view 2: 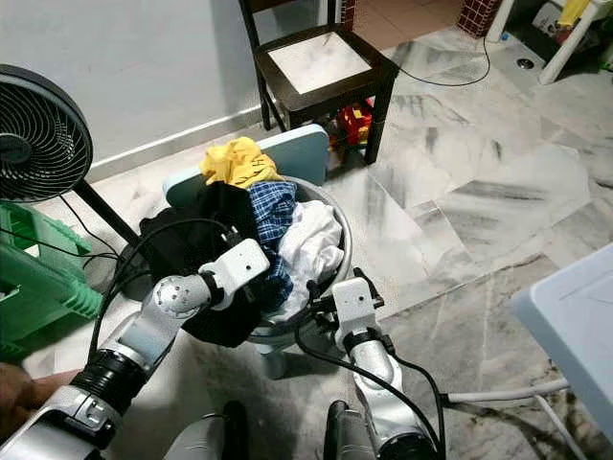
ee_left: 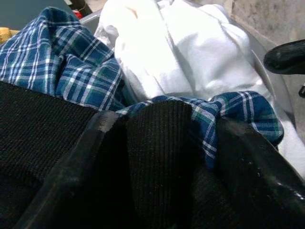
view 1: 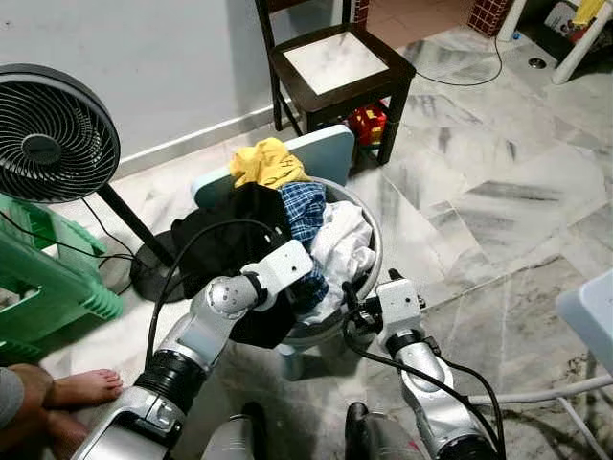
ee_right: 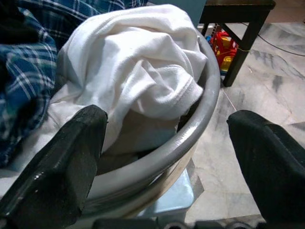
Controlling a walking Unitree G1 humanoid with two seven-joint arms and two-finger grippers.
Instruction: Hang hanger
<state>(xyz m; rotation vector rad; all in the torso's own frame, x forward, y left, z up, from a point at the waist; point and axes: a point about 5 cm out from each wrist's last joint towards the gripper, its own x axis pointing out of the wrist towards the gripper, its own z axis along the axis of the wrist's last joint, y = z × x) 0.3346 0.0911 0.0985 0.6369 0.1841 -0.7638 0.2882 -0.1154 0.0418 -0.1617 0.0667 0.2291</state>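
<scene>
Between the left gripper [ee_left: 159, 157] jaws: a fold of black garment [ee_left: 43, 138] plus blue plaid shirt [ee_left: 62, 62], not pinched. No hanger identifiable. White cloth [ee_right: 138, 62] lies just beyond, inside the grey basin [ee_right: 209, 95]. Right gripper [ee_right: 167, 148] jaws spread wide, straddling the basin rim, gripping nothing.
</scene>
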